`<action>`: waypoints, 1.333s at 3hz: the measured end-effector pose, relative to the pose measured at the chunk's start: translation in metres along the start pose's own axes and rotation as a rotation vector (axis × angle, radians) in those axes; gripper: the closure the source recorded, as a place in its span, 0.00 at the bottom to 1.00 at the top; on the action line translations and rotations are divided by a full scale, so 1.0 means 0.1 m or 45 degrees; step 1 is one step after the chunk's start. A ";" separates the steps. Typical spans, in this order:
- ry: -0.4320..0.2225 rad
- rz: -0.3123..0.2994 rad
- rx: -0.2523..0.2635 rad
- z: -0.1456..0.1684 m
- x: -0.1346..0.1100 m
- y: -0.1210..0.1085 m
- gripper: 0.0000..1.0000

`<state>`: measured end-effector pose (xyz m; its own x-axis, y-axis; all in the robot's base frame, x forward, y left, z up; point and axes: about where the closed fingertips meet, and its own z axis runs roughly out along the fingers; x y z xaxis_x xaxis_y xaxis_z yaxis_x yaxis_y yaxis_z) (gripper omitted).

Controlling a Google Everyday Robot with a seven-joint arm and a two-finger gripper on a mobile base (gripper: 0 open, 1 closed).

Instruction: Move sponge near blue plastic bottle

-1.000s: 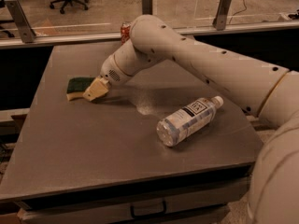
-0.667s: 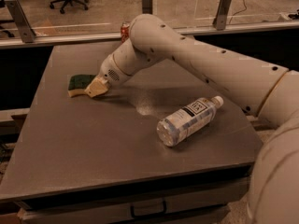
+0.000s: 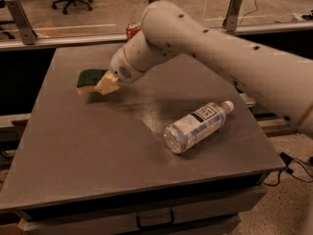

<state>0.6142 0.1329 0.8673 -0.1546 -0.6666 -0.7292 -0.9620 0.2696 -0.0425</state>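
Note:
The sponge point(image 3: 89, 79), dark green on top over pale yellow foam, is at the table's left rear. My gripper point(image 3: 106, 85) is at its right end and shut on it, holding it just above the grey table point(image 3: 98, 146), with a shadow beneath. The blue plastic bottle point(image 3: 196, 126), clear with a white cap and a white-and-dark label, lies on its side at the right front of the table, well apart from the sponge. My arm point(image 3: 205, 43) reaches in from the right.
A red soda can point(image 3: 132, 29) stands at the table's back edge, partly hidden behind my arm. A glass barrier with metal posts point(image 3: 234, 10) runs behind the table. A drawer handle point(image 3: 155, 221) sits below the front edge.
The sponge and my gripper have moved slightly up and to the right together. The bottle has not moved.

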 end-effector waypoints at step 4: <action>0.067 -0.228 0.320 -1.59 -0.21 0.00 1.00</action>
<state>0.5813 0.0368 0.9915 -0.0054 -0.7523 -0.6588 -0.8901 0.3038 -0.3397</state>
